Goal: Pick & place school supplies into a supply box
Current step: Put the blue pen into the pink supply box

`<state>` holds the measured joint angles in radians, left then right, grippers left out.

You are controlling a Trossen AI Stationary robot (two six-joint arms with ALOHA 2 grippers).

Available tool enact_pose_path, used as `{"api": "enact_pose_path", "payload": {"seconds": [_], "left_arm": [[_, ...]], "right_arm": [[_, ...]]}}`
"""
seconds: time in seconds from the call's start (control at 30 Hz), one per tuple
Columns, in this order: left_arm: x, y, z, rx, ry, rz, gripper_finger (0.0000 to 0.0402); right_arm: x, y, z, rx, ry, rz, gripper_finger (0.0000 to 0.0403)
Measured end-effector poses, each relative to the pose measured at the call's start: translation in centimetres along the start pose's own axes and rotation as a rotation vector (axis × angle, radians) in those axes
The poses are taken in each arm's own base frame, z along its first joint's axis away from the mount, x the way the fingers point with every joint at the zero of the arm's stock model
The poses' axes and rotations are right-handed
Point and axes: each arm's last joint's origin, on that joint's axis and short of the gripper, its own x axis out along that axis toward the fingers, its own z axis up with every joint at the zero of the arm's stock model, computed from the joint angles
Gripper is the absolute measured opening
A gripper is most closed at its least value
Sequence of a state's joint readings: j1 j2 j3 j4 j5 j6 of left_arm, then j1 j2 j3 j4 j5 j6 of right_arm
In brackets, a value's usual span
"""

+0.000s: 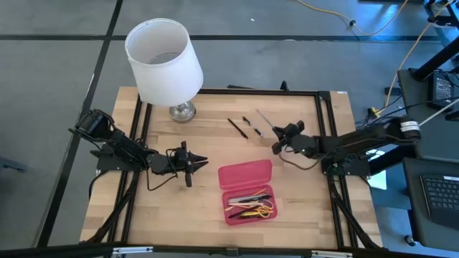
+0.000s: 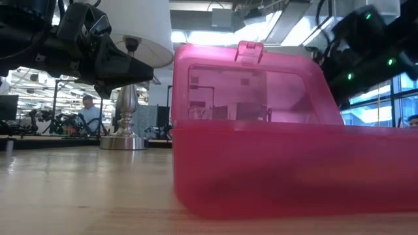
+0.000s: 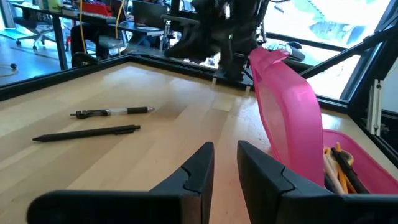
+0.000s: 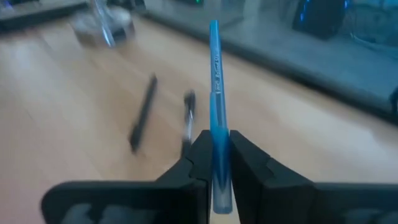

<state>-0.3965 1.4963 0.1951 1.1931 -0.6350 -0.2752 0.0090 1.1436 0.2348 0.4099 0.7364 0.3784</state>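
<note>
The pink supply box (image 1: 247, 191) lies open, lid raised toward 12 o'clock, holding pens, pencils and yellow-handled scissors (image 1: 259, 210). At its 12 o'clock two dark pens (image 1: 237, 127) lie loose on the counter. A teal pen (image 4: 217, 118) stands upright, clamped between the right gripper's fingers (image 4: 249, 162).

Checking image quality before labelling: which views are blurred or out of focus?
Right wrist view: the table, the two pens beyond blurred, the teal pen in the right hand sharper. Low view: pink box soft. High view: sharp.
</note>
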Motion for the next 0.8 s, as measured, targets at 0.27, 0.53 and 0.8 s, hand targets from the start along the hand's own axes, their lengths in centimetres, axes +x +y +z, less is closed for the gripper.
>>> {"api": "enact_pose_path", "payload": {"seconds": [0.27, 0.53, 0.8], "left_arm": [[0.0, 0.0, 0.0, 0.000, 0.000, 0.000, 0.0062], [0.0, 0.0, 0.0, 0.000, 0.000, 0.000, 0.0064], [0.0, 0.0, 0.0, 0.000, 0.000, 0.000, 0.0064]], "right_arm": [[-3.6, -0.1, 3.9, -0.011, -0.196, 0.153, 0.0040], [-7.3, 2.8, 8.3, -0.129, -0.189, 0.444, 0.0040], [-11.0, 7.8, 9.2, -0.339, -0.097, 0.746, 0.0040]]}}
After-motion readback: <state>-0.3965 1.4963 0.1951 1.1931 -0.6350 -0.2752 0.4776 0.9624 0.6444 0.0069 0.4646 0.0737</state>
